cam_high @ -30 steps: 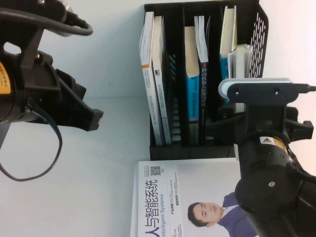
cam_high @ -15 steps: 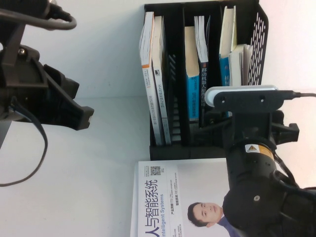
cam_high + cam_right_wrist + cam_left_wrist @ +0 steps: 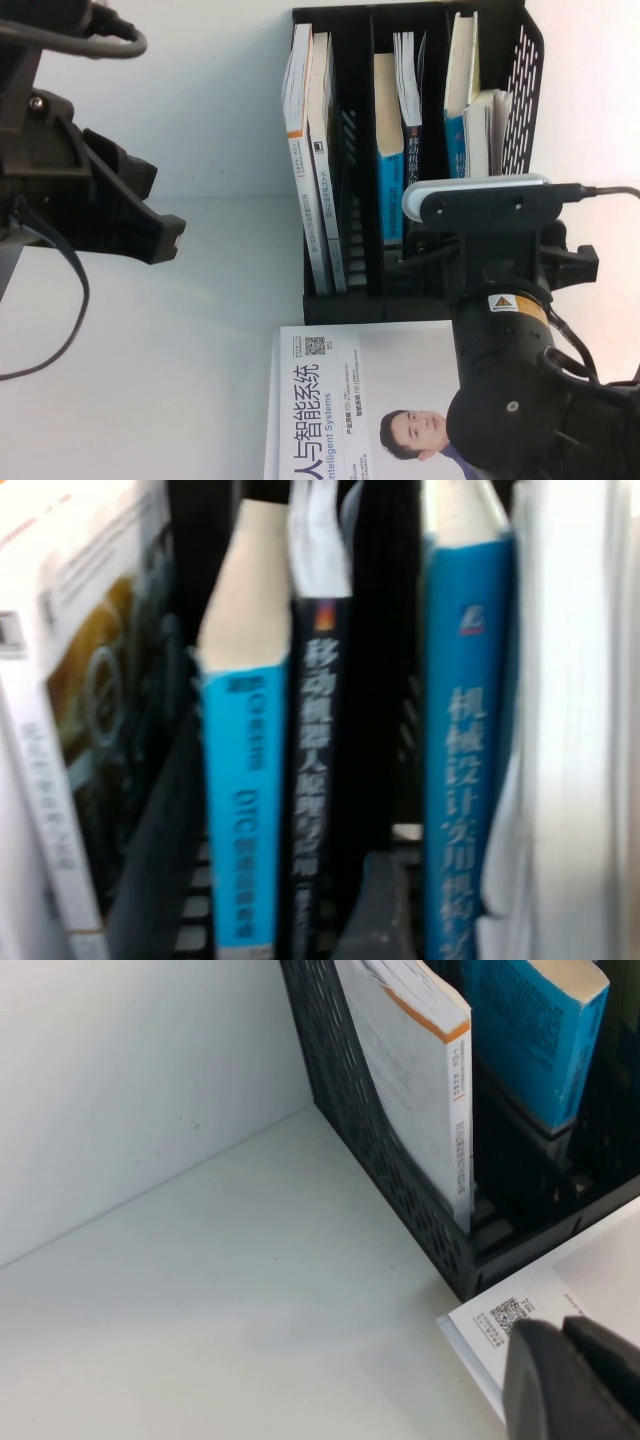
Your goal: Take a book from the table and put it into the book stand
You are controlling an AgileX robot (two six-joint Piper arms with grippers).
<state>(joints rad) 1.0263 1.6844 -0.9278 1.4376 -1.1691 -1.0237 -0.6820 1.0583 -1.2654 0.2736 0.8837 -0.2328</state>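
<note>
Left end effector (image 3: 575, 1380) near stand; right end effector (image 3: 375, 910) facing books (image 3: 300, 750) — empty.

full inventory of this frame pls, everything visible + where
book stand: 1, black, three slots, back of the table.
table: 1, white.
books in stand: left slot 2, white spines; middle slot 2, one blue spine, one dark; right slot a blue-spined book and the book, white, at the mesh wall.
man-in-suit book: 1, white cover, flat on the table before the stand.
left gripper: black, above the table, left of the stand.
right gripper: hidden under its wrist camera, before the stand's right slots.
</note>
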